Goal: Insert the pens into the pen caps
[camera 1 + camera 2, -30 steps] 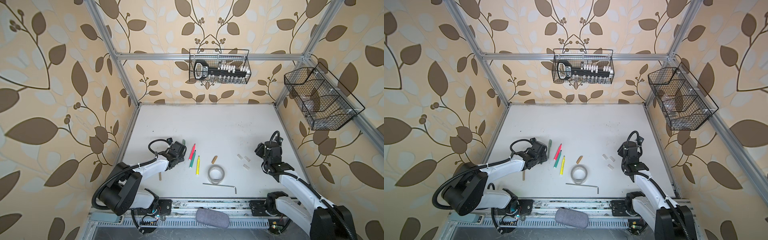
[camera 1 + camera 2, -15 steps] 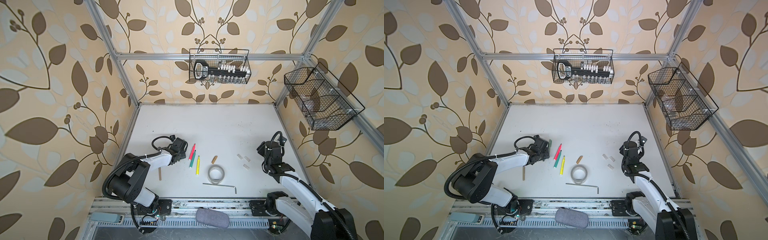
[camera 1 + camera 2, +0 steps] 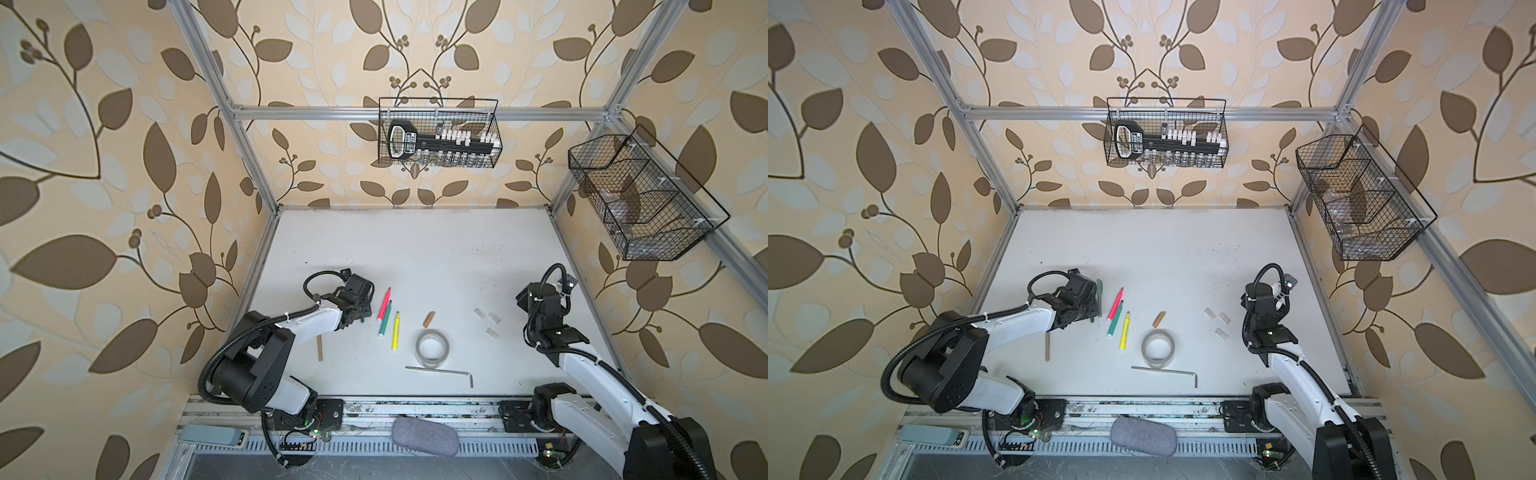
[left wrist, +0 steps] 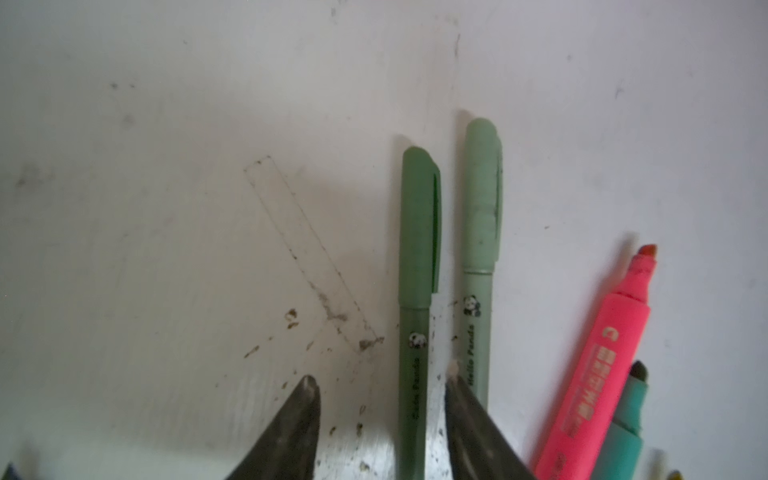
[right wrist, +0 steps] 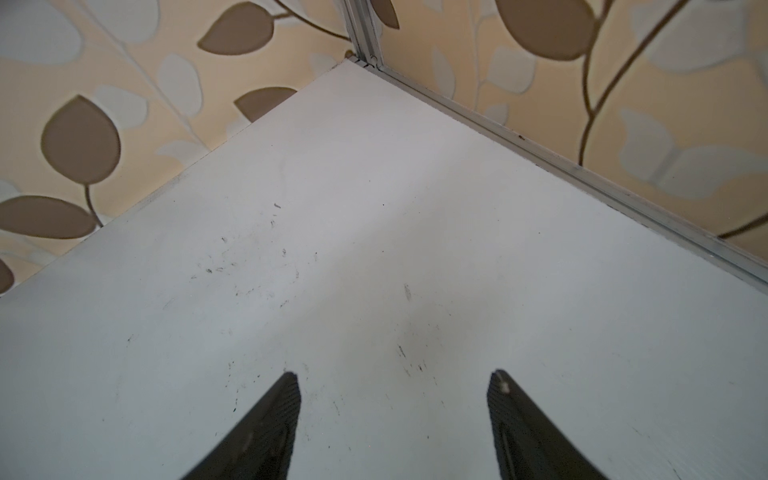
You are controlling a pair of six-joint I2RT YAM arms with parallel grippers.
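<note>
The left wrist view shows what both top views hide beneath the arm. The left gripper stands with its jaws parted, and a slim dark green pen lies on the white counter between them, with a gap on either side and nothing clamping it. Just beside it, outside the jaws, lies a slim grey-green pen. Each wears a green clip cap, one darker and one paler. A top view shows only a sliver of the grey-green pen at the gripper's edge.

The grey-green barrel reads "Hello Panda" under a small panda picture. The dark one also carries a panda, and its print ends in "Panda". The thick pink marker has white block print too blurred to read, and it lies uncapped, touching a thick green marker.

The top views add a yellow marker, a tan pen near the left arm, a short tan cap, three clear whitish caps, a roll of clear tape and a silver L-shaped hex key.

The right gripper is wide open and empty over bare counter, facing the far corner with its aluminium rails. The far half of the counter is free.
</note>
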